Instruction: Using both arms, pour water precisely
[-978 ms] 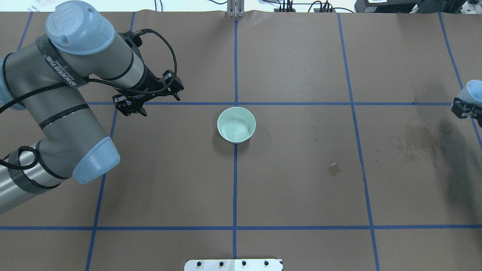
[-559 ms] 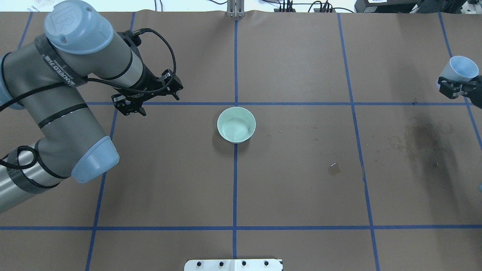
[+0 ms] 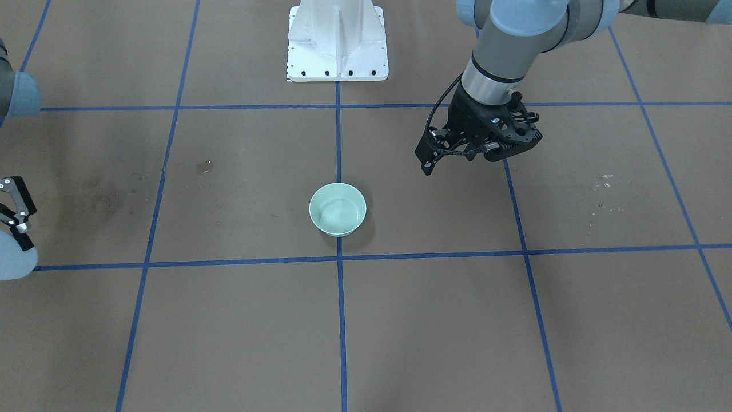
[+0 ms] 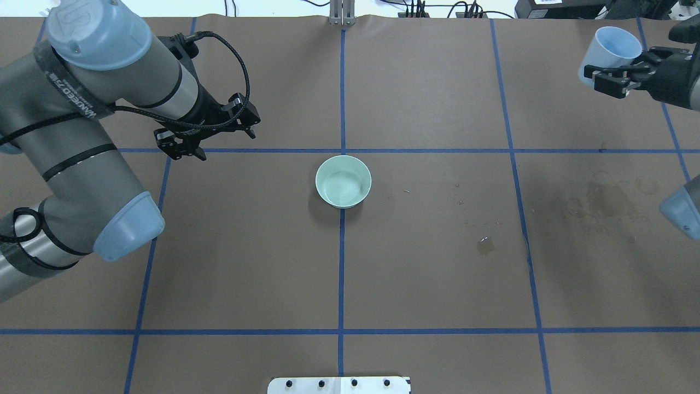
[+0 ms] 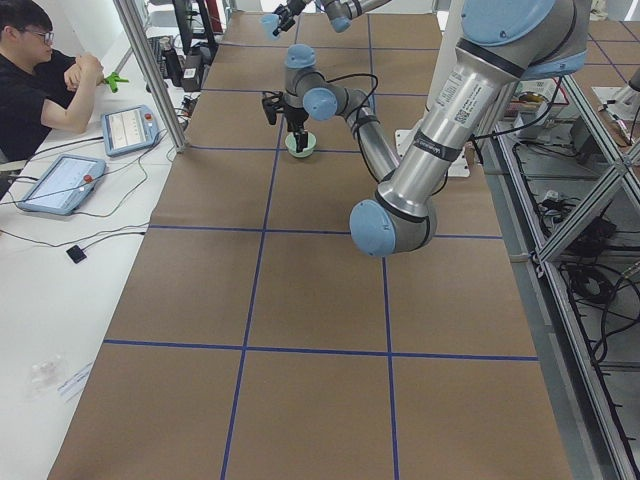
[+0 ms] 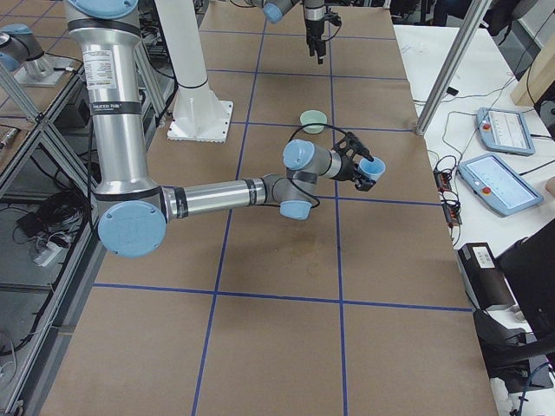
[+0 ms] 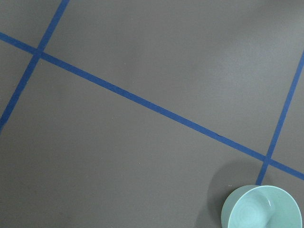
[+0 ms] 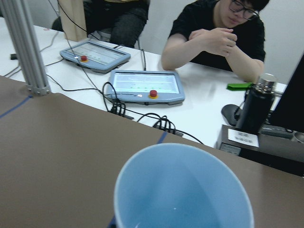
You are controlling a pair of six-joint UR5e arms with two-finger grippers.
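Observation:
A mint green bowl (image 4: 343, 181) stands at the table's middle; it also shows in the front view (image 3: 337, 209) and the left wrist view (image 7: 261, 208). My left gripper (image 4: 221, 142) hangs open and empty above the table, well to the left of the bowl. My right gripper (image 4: 610, 74) is shut on a light blue cup (image 4: 611, 48), held in the air at the far right, tilted. In the right wrist view the cup (image 8: 183, 190) shows a faint glint of water (image 8: 175, 208) low inside. I cannot tell whether the bowl holds water.
Dark wet stains (image 4: 607, 200) and a small puddle (image 4: 485, 244) mark the brown paper on the right. The white pedestal base (image 3: 337, 40) stands at the near edge. An operator (image 8: 213, 38), teach pendants (image 8: 145, 88) and a black flask (image 8: 254, 107) are beyond the far edge.
My right gripper has carried the cup farther from the robot and leftward into view. My left arm has drawn back a little, up and left, away from the bowl.

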